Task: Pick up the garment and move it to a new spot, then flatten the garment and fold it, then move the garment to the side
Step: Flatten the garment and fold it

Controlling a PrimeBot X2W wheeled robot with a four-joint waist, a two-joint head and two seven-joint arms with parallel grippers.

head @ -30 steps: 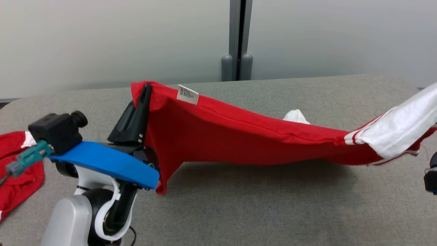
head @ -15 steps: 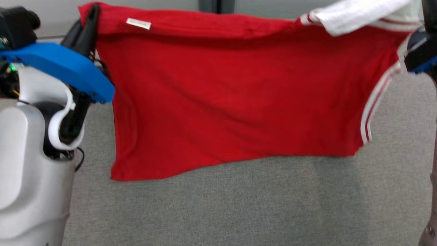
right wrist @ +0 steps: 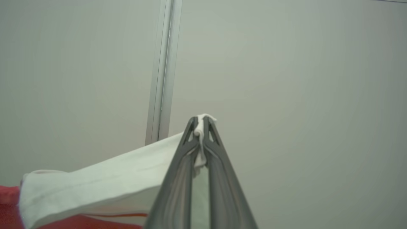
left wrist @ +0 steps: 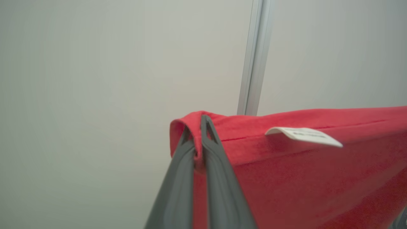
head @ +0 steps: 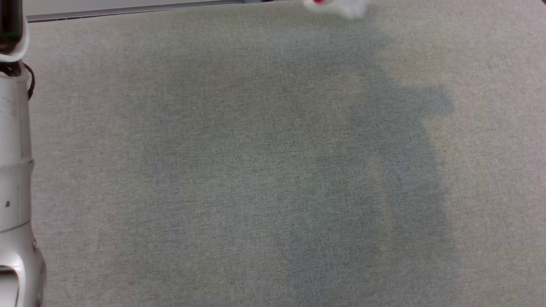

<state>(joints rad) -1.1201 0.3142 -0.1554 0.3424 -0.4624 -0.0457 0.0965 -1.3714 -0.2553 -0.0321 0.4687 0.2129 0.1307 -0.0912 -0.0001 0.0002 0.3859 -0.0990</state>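
**Garment Held Up by Both Claws**

The left claw is pressed together on a red corner of the garment, close to its white label. The right claw pinches the garment's white edge. Both ends are raised against a pale wall. In the head view, a blurred scrap of the garment shows at the top edge, above the grey surface.

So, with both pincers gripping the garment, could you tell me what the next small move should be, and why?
Probably lower both arms together onto the grey table, cloth kept taut. The left pincer is shut on the garment's red corner, the right pincer on its white edge, both lifted before the wall, so laying it flat looks next.
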